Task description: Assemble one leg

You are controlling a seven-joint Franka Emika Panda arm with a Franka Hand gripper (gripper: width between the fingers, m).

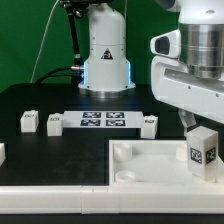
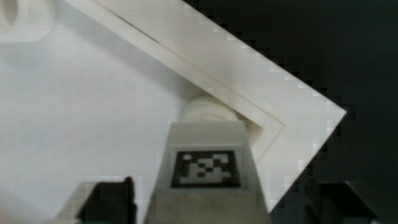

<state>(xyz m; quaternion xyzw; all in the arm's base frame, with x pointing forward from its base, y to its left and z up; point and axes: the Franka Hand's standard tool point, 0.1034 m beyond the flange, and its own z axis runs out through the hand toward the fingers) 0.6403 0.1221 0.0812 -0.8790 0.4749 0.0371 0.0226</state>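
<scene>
My gripper (image 1: 198, 126) is open around a leg (image 1: 203, 150), a small white block with a black-and-white tag, upright. It is over the corner at the exterior view's right of the large square white piece (image 1: 150, 170). In the wrist view the leg (image 2: 214, 160) sits between my dark fingers (image 2: 111, 200), its far end at a round corner recess (image 2: 217, 106) of the white piece (image 2: 89, 110). I cannot tell whether the leg touches the recess. My gripper (image 2: 214, 198) shows only its fingertips there.
The marker board (image 1: 103, 121) lies behind the white piece. Loose legs stand at the exterior view's left (image 1: 28, 121) (image 1: 54, 123), one right of the marker board (image 1: 150, 123), and one at the left edge (image 1: 2, 152). The robot base (image 1: 105, 55) is at the back.
</scene>
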